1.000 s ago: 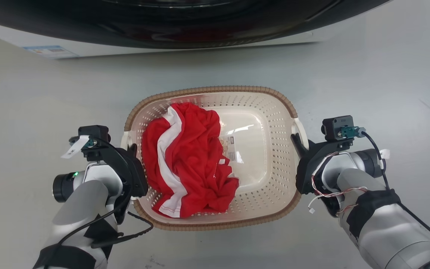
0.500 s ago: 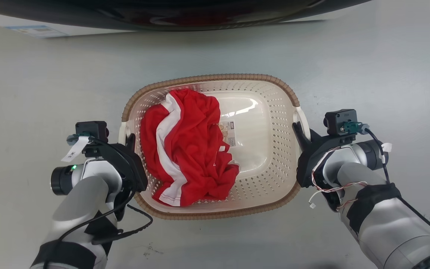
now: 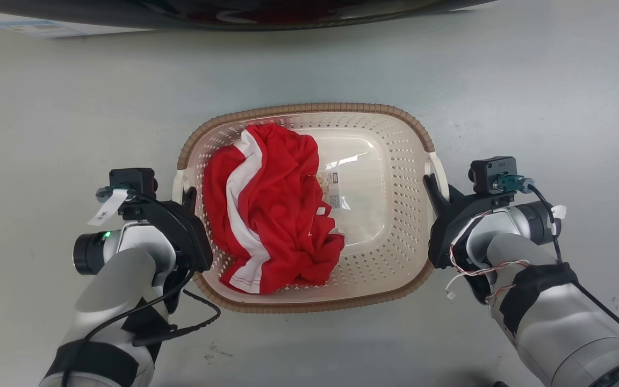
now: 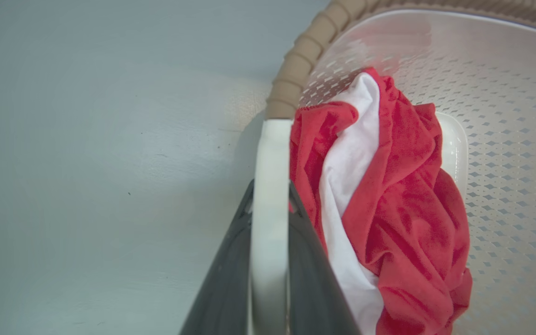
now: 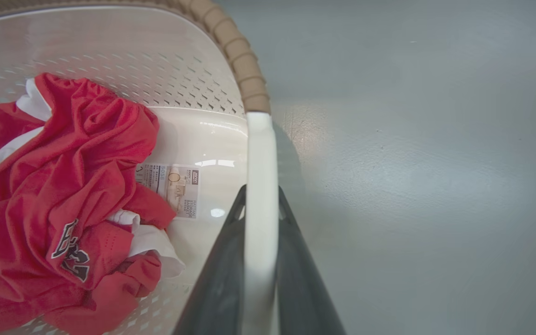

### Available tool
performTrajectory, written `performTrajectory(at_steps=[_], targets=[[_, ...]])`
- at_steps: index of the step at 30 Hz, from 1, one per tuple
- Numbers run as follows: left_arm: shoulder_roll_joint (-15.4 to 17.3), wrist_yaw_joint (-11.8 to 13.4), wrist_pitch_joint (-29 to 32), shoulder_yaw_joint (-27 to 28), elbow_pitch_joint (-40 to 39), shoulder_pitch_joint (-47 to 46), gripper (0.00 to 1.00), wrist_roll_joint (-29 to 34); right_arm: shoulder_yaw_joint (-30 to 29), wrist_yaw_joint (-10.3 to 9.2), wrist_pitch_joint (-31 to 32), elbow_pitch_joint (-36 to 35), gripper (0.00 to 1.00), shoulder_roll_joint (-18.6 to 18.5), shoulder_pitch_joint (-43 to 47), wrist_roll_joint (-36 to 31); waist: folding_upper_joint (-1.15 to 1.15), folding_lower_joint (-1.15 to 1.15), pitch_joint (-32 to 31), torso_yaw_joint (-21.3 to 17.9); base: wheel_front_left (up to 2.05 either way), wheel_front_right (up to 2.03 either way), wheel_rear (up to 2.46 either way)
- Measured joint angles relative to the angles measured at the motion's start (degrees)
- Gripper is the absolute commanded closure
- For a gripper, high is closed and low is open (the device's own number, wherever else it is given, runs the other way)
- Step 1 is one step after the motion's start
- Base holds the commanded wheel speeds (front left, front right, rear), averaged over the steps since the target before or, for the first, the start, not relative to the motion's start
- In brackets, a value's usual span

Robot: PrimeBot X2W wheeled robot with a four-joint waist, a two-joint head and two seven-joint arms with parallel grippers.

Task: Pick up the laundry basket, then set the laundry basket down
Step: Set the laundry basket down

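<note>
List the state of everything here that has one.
laundry basket: upright, loaded, held at both sides.
red-and-white garment: crumpled, lying inside the basket, toward its left side.
left gripper: shut on the basket's left handle.
right gripper: shut on the basket's right handle.

garment inside laundry basket
</note>
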Motion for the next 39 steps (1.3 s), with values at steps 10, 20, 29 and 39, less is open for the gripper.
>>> performTrajectory(at_steps=[10, 20, 29, 39], targets=[[0.13, -0.45, -0.51, 0.42, 0.94, -0.28, 0.0, -0.51, 0.29, 0.48, -1.09, 0.54, 0.0, -0.15, -0.15, 0.08, 0.0, 0.0, 0.36, 0.23, 0.0, 0.0, 0.0], [0.33, -1.01, -1.9, 0.11, 1.03, -1.27, 0.0, -0.51, 0.49, 0.82, -2.61, 0.56, 0.0, -0.47, -0.49, 0.07, 0.0, 0.0, -0.75, 0.56, 0.0, 0.0, 0.0], [0.4, -1.94, -4.63, -0.54, 1.13, 0.33, 0.0, -0.42, 0.41, 1.0, -3.72, 0.27, 0.0, -0.44, 0.16, 0.25, 0.0, 0.0, -4.28, 0.43, 0.0, 0.0, 0.0], [1.59, -2.45, -8.13, -2.21, 0.33, 3.61, 0.0, 1.43, -0.25, 1.45, -4.66, -0.85, 0.0, -0.36, 3.43, 0.79, 0.0, -0.01, -10.73, -0.26, 0.0, 0.0, 0.0]])
